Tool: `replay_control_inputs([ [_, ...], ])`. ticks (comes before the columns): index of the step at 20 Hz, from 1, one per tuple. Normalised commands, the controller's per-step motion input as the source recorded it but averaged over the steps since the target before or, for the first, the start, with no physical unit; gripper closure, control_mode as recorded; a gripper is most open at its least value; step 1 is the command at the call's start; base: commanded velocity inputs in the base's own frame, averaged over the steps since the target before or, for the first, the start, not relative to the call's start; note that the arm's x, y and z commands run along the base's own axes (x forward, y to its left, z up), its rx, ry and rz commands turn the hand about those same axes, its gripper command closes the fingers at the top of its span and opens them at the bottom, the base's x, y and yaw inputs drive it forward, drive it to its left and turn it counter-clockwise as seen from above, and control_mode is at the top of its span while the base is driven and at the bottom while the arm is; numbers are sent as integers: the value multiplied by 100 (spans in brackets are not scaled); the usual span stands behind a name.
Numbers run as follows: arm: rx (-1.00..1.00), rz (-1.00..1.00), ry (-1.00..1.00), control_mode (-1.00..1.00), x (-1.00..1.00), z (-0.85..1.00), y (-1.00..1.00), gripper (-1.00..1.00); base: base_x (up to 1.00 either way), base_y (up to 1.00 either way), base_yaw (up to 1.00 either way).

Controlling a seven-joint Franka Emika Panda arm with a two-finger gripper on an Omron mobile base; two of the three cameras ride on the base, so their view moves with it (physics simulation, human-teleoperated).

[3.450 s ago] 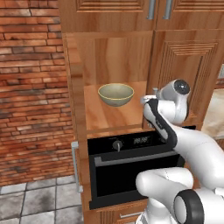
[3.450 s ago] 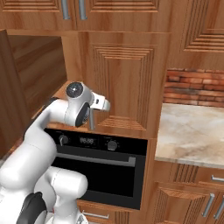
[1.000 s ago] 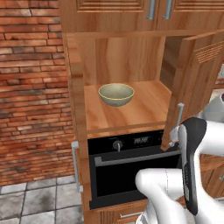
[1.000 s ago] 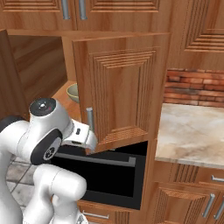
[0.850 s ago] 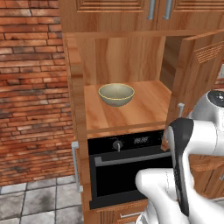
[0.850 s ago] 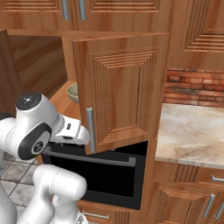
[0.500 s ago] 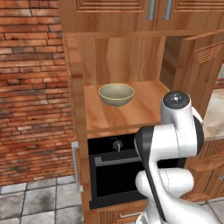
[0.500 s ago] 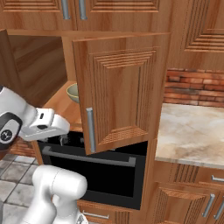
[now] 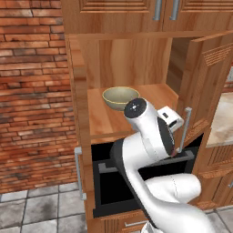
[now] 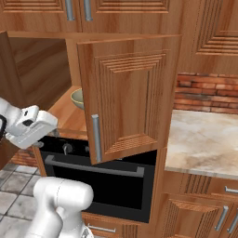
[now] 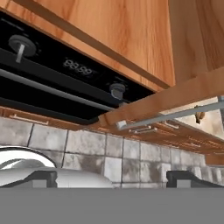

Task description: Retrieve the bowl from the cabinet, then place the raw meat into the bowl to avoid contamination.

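Sitting on the shelf of the open reddish-brown wooden cabinet (image 9: 200, 86), the round pale olive-beige ceramic bowl (image 9: 120, 97) lies left of the swung-out door. Beside the black built-in oven (image 10: 111, 181), the pincer (image 11: 111, 178) hangs empty; how far its tips part I cannot tell.

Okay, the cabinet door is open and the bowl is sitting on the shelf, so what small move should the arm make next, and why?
Probably raise and turn the gripper toward the bowl. The cabinet door stands open and the bowl rests untouched on the shelf, while the hand view looks low, at the oven and floor.
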Motion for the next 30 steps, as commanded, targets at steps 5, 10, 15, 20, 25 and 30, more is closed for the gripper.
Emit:
replay_control_inputs([
  [5,-15,3,13,-100,45,0,3,-100,0,0,0],
  [10,-12,3,9,-100,65,-1,-2,-100,0,0,0],
  [15,-7,2,12,-100,78,-2,-20,-100,0,0,0],
  [20,-6,0,15,-100,57,0,-30,-100,0,0,0],
  [25,-1,0,14,-100,14,0,-38,-100,0,0,0],
  [30,0,-3,14,-100,-1,-4,-41,-100,0,0,0],
])
